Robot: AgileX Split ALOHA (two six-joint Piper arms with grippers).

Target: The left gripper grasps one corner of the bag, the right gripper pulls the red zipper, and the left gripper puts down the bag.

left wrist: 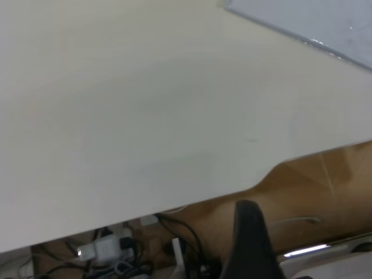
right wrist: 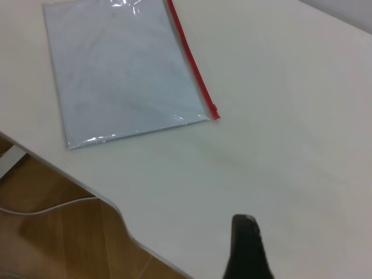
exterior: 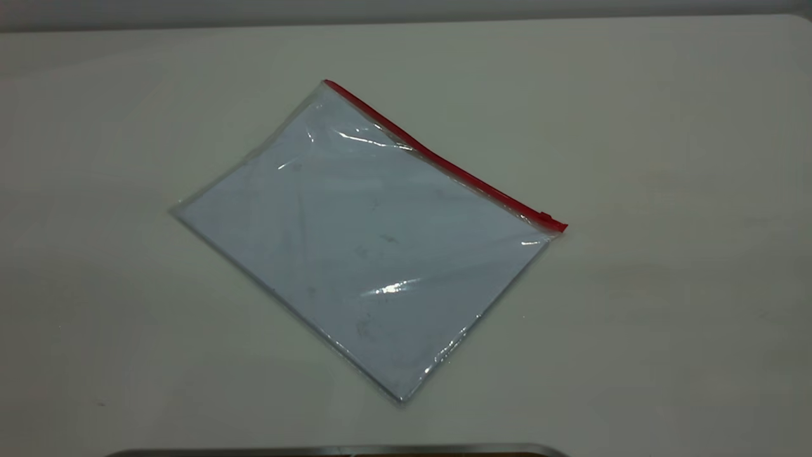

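Red zipper [exterior: 444, 158] along the bag [exterior: 361, 247], flat on the table [exterior: 666, 127]; both tools empty, whether open or closed indiscernible, visible only at the wrists.

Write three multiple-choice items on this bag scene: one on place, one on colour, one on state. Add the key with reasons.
1. Where is the slider tab on the red zipper?
A. At the strip's end on the exterior view's right
B. At the strip's middle
C. Off the strip, on the table

2. What colour is the bag away from its zipper edge?
A. Yellow
B. Clear pale bluish-white
C. Black

3. How is the bag now?
A. Lifted by one corner
B. Folded in half
C. Lying flat on the table, nothing gripping it

Key: 1 A, the tab sits just short of the strip's right-hand end. 2 B, the glossy plastic reads pale blue-white in the exterior and right wrist views. 3 C, no gripper touches it; each wrist view shows only a dark finger at the table's edge.
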